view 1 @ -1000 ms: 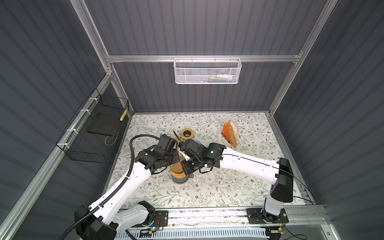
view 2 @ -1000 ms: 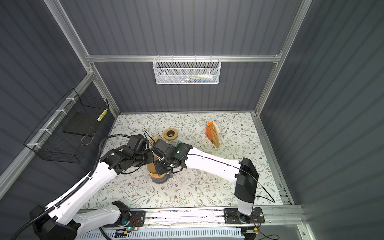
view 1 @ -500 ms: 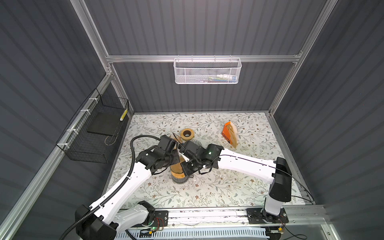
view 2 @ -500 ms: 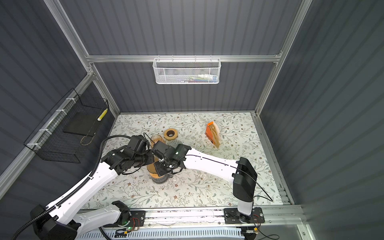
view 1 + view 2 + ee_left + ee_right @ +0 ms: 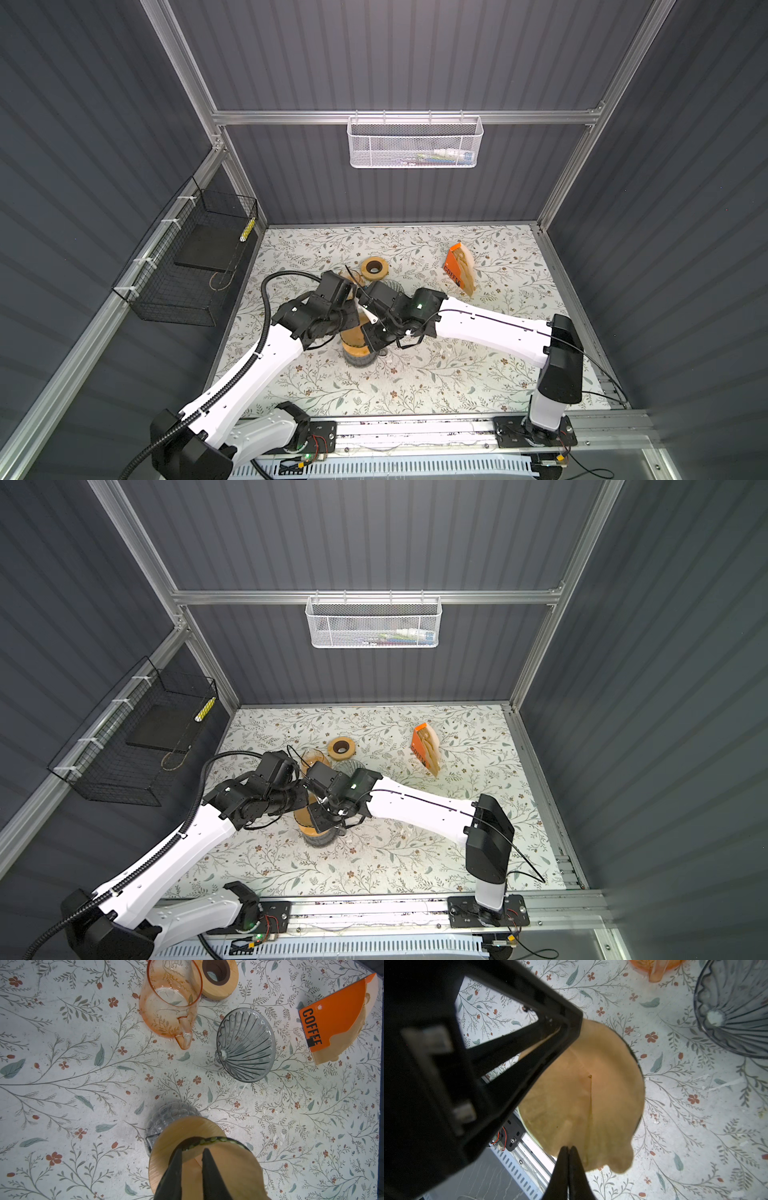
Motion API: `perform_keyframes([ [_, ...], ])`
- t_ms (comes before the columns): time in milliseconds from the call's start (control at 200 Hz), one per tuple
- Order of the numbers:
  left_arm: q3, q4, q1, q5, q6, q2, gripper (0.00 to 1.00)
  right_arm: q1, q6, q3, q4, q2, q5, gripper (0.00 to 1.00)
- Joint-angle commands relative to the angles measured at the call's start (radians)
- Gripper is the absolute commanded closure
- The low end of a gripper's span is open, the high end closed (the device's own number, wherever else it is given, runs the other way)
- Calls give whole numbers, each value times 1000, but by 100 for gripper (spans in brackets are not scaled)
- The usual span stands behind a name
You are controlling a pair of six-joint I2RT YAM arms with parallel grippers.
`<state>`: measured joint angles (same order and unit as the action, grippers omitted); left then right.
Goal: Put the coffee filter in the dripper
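I am pinching the near rim of the filter (image 5: pixel 581 1095) with my right gripper (image 5: pixel 568 1148), its jaws pressed fully together on the paper. My left gripper (image 5: pixel 192 1149) is holding the opposite rim, its jaws only a sliver apart with paper between them. Neither grip has been changing over the last second. Only my right arm has been drifting, its elbow swinging barely toward the left edge of the desk (image 5: pixel 62 1064).

The filter is sitting spread open as a cone inside the dark mouth of the dripper (image 5: pixel 176 1132), with its tab hanging over the rim. I am judging the placing as nearly done: what is remaining is letting go without dragging the paper back out.

The dripper is standing nearer the front edge than the back, a little left of the middle. Behind it an orange pitcher (image 5: pixel 170 997), a spare glass cone (image 5: pixel 247 1045) and a wooden ring (image 5: pixel 216 978) are lying well apart from my work. The filter pack (image 5: pixel 332 1018) is resting further toward the right edge.
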<state>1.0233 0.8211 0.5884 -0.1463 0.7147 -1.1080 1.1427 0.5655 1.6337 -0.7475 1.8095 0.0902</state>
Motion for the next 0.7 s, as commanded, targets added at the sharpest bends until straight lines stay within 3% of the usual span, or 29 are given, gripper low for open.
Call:
perform_keyframes([
  [0, -17, 9, -2, -2, 7, 16, 80, 5, 1, 5, -13, 32, 2, 93],
  [695, 31, 30, -2, -2, 9, 49, 80, 6, 1, 40, -33, 11, -1, 93],
])
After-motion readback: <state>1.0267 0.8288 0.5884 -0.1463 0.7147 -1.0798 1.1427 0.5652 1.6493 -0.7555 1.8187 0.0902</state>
